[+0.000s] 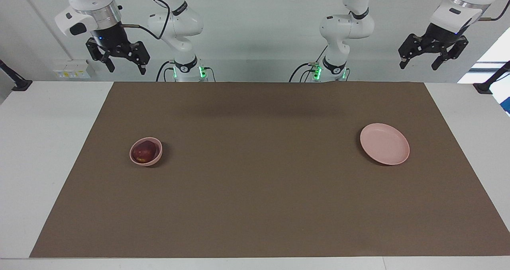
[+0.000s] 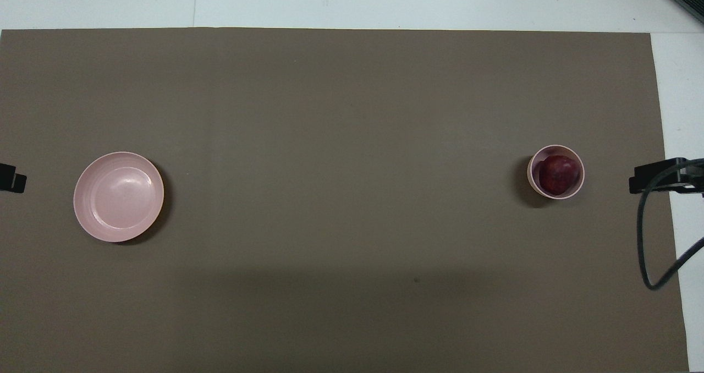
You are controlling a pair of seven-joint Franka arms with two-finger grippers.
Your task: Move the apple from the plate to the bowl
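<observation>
Brown mat: apple in bowl, plate bare; both grippers' fingers spread, raised.

mat: you see matt brown, paper-like, smooth | plate: pale pink, plastic-looking, faint sheen | bowl: same pink, smooth plastic look | apple: dark red, glossy skin | table: smooth white, low sheen

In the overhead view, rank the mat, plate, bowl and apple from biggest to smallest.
1. mat
2. plate
3. bowl
4. apple, sitting inside the bowl
</observation>
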